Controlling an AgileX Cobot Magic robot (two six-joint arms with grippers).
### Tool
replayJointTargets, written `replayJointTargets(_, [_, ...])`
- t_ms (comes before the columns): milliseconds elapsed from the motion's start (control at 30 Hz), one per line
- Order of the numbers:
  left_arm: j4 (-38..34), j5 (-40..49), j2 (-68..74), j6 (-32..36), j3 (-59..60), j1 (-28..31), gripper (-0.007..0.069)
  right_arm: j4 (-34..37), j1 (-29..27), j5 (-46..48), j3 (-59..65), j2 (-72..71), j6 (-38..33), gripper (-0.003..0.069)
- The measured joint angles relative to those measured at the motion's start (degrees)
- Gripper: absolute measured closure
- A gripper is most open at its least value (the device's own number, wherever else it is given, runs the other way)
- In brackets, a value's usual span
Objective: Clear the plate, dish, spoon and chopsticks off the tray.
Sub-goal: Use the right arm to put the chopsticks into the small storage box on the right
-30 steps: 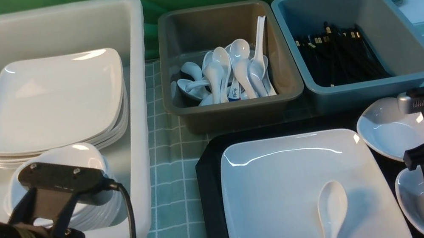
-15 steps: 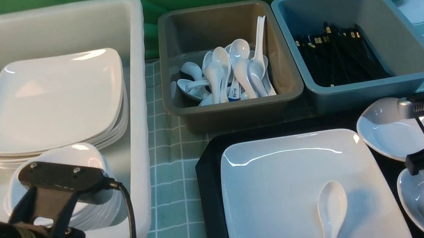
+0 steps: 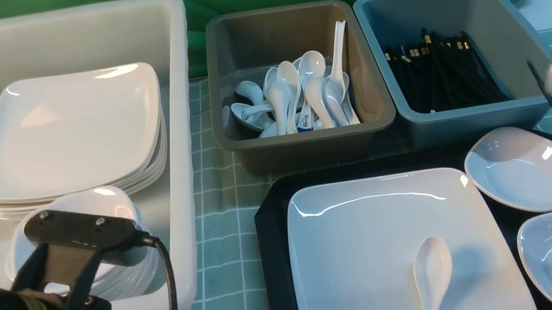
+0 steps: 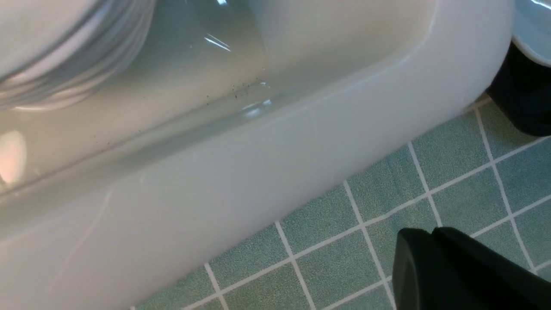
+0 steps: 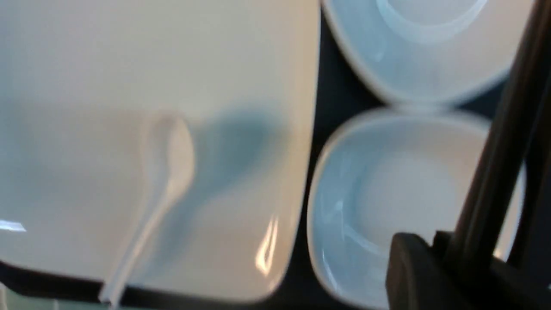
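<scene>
Right wrist view: right tool [image 5: 456,258] clamps the chopsticks [image 5: 499,142] over the tray's [image 5: 340,86] small dish [image 5: 387,181]; left tool's [image 4: 456,267] opening cannot be told.

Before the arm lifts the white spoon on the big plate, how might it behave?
The spoon looks glossy, so it may slip when gripped. On the smooth plate it would probably slide if nudged. It seems rigid, perhaps chipping if dropped.
</scene>
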Motion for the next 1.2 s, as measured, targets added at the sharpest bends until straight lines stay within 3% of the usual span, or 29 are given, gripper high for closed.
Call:
replayJointTargets(267, [-3.34,1.15,0.00,0.00,0.00,0.00,0.0616,12.56,-2.28,0.20,-32.32,23.91,-2.57,0.0591])
replayJointTargets(567, [-3.53,4.24,0.00,0.00,0.00,0.00,0.0616,22.96,-7.82,0.30,-55.94,38.26,-0.79,0.0591])
replayJointTargets(900, [-3.47,3.13,0.00,0.00,0.00,0.00,0.0616,27.51,-13.70,-1.72,-61.88,38.67,0.28,0.0591])
replayJointTargets(1200, [-1.31,2.74,0.00,0.00,0.00,0.00,0.0616,25.60,-12.66,-11.50,-61.88,42.07,0.34,0.0591])
